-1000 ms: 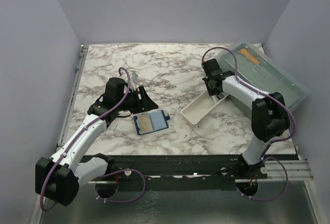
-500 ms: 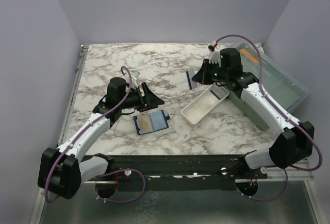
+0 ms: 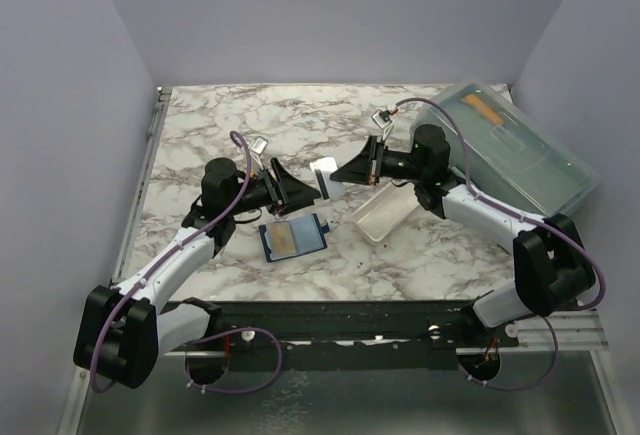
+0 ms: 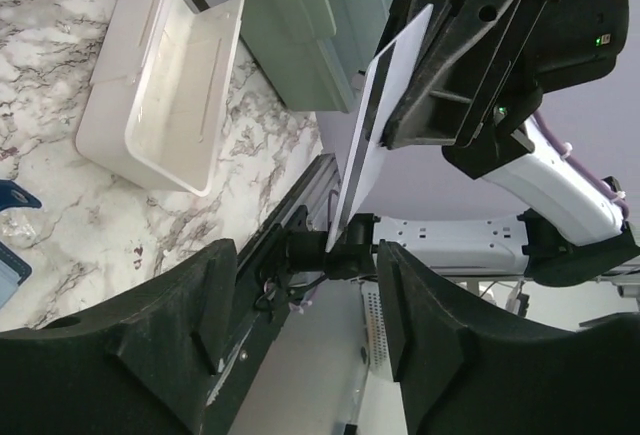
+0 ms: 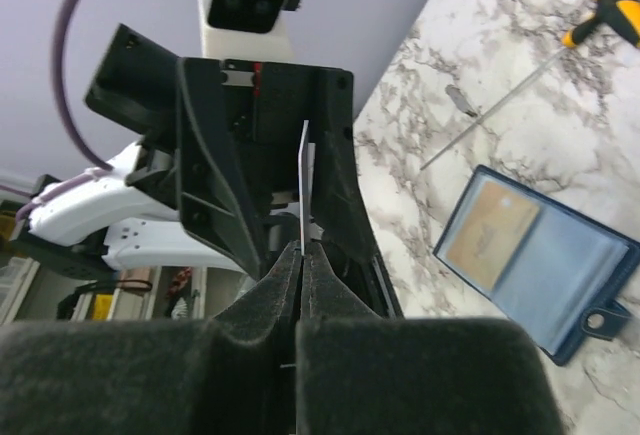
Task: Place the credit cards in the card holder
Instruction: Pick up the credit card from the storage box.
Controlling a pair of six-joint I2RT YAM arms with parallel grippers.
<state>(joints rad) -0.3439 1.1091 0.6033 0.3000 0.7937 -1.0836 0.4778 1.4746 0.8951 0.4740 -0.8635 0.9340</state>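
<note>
Now your right gripper [image 3: 342,172], pinching the thin pale bluish-grey credit card [image 3: 325,175], has swung up to your wide-open left gripper [image 3: 305,193]: a handover looks imminent. The flat navy folding card holder [image 3: 293,238] lies open beneath.

Two cards [image 3: 325,171] [image 3: 288,240], one holder [image 3: 313,236], one tray [image 3: 388,215], one box [image 3: 530,155].
</note>
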